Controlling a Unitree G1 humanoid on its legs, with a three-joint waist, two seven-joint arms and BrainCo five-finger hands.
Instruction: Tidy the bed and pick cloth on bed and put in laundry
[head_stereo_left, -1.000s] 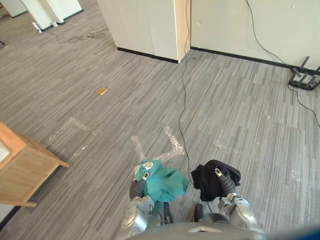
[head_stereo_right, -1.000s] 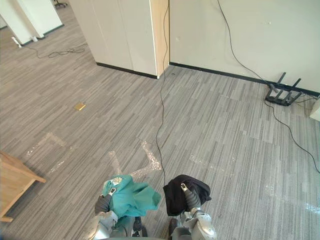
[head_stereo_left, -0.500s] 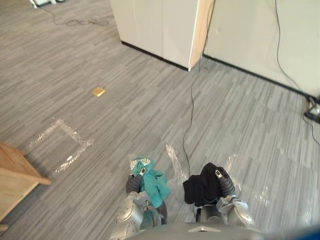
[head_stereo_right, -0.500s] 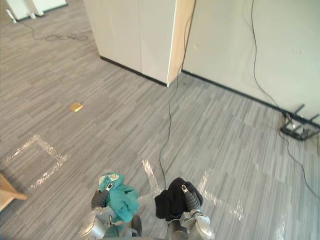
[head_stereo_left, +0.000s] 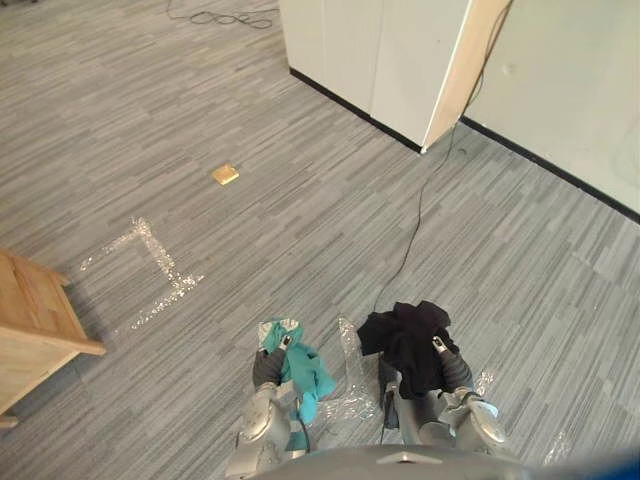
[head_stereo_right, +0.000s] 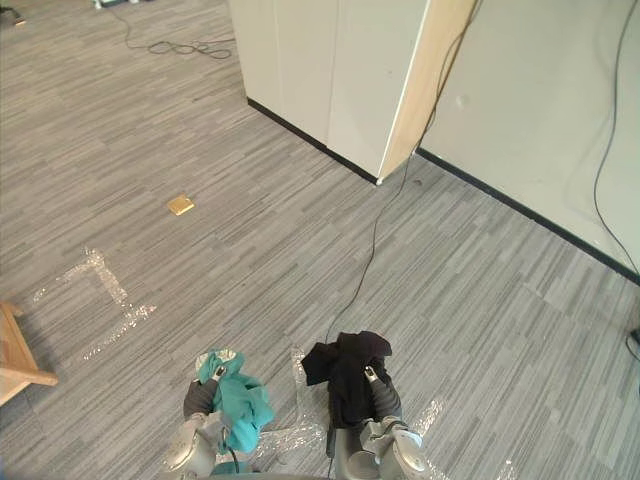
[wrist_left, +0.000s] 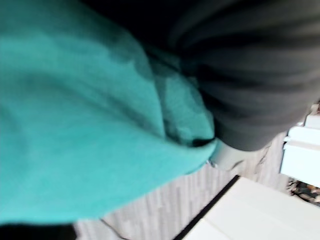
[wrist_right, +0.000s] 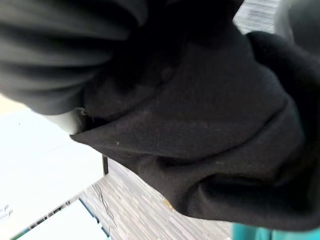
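Left hand (head_stereo_left: 268, 368): teal cloth (head_stereo_left: 308, 372); right hand (head_stereo_left: 452, 372): black cloth (head_stereo_left: 405, 335); cabinet (head_stereo_left: 370, 50) ahead.

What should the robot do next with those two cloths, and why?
Probably turn or step on to look for the laundry basket, without loosening either hand. The left hand grips a teal cloth and the right hand a black cloth, both carried off the floor. What lies ahead is floor, a white cabinet and a wall.
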